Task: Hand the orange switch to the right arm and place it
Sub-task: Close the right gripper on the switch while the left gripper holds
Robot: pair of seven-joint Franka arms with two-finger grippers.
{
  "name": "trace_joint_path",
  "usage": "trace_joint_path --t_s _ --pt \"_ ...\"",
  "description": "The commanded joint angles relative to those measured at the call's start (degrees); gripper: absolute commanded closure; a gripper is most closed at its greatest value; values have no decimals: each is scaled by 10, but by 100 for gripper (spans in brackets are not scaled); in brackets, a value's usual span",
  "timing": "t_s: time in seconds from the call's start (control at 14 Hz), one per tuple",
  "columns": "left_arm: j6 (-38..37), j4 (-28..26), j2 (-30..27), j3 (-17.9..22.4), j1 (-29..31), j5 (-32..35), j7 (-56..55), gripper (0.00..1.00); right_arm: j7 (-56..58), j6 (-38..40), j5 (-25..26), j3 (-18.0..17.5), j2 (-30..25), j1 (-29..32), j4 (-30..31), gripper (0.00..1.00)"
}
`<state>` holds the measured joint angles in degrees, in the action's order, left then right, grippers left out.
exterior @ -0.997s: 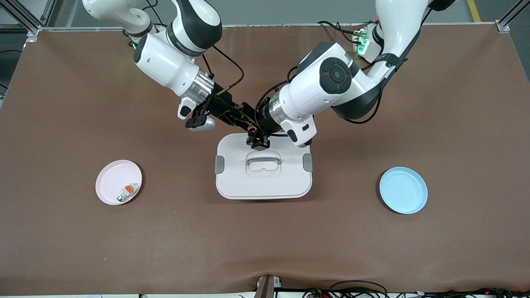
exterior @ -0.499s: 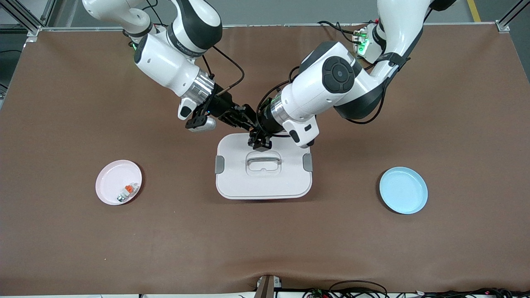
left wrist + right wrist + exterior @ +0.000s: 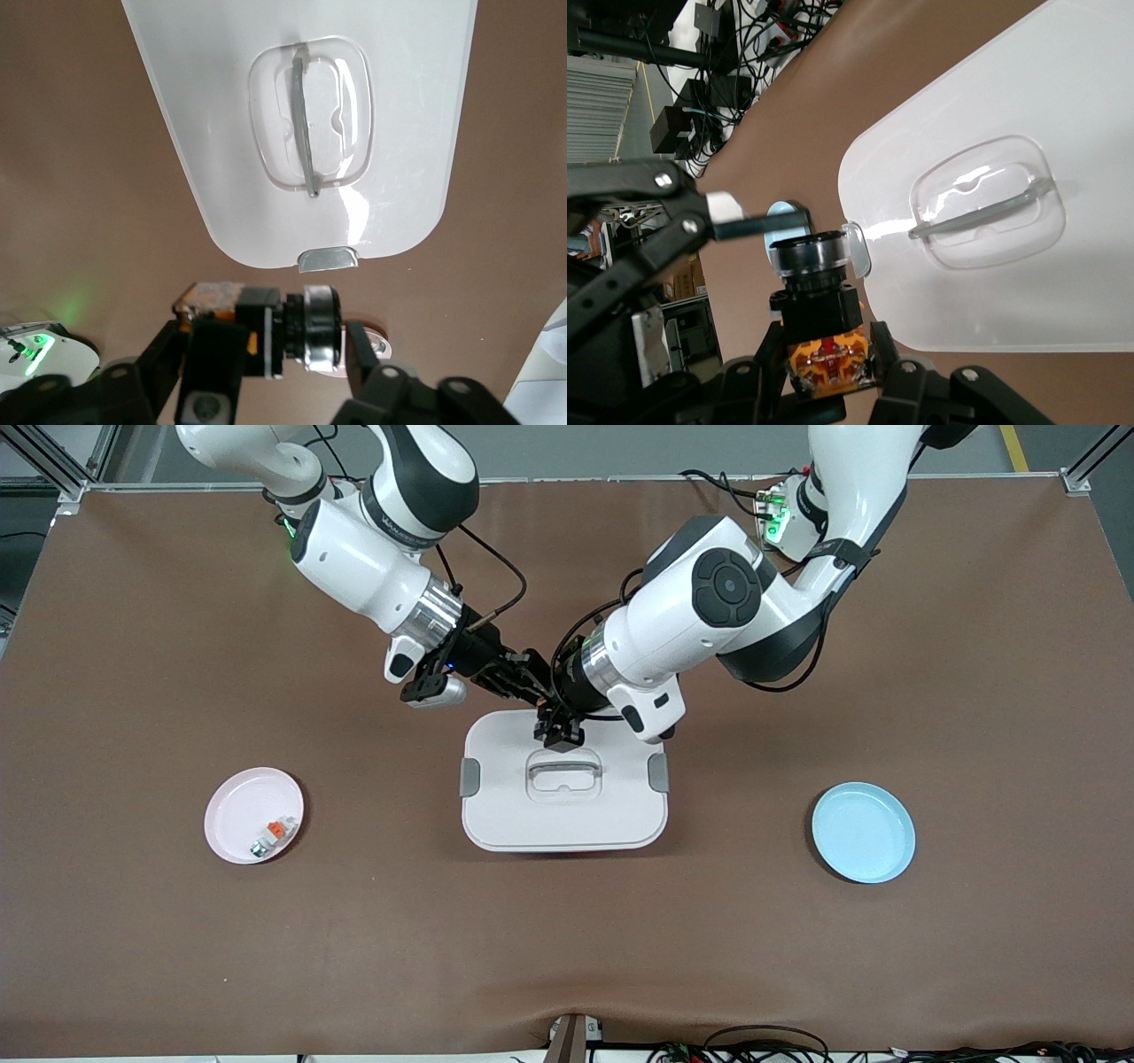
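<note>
The orange switch (image 3: 828, 350), a black block with an orange end and a silver ring, hangs in the air over the edge of the white lid (image 3: 567, 819) farthest from the front camera. My right gripper (image 3: 826, 370) is shut on its orange end, one finger on each side. My left gripper (image 3: 266, 341) spans the switch (image 3: 275, 329) lengthwise, and a thin gap shows between the silver ring and one of its fingers (image 3: 365, 341), so it is open. In the front view the right gripper (image 3: 530, 677) and left gripper (image 3: 556, 731) meet and hide the switch.
The white lid with a clear handle lies mid-table. A pink plate (image 3: 237, 802) toward the right arm's end holds a small white-and-grey piece with an orange patch (image 3: 271, 833). A blue plate (image 3: 864, 833) lies toward the left arm's end.
Both arms have shifted together slightly toward the left arm's end, with the grippers still meeting over the lid's edge. The plates and lid have not moved.
</note>
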<state>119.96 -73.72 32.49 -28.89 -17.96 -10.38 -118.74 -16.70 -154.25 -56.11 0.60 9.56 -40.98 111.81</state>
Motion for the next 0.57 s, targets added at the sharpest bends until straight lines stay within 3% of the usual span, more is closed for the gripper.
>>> trace_joint_path --t_s 0.0,0.28,0.5 --pt "-3 11 -7 -1 -5 1 -1 0 -8 -1 -10 3 15 -15 -20 100" --pt "-17 12 -15 1 -1 3 0 0 13 7 8 4 16 -10 -26 100" --pt "-53 11 -32 2 13 26 48 0 73 56 112 7 17 5 -27 100"
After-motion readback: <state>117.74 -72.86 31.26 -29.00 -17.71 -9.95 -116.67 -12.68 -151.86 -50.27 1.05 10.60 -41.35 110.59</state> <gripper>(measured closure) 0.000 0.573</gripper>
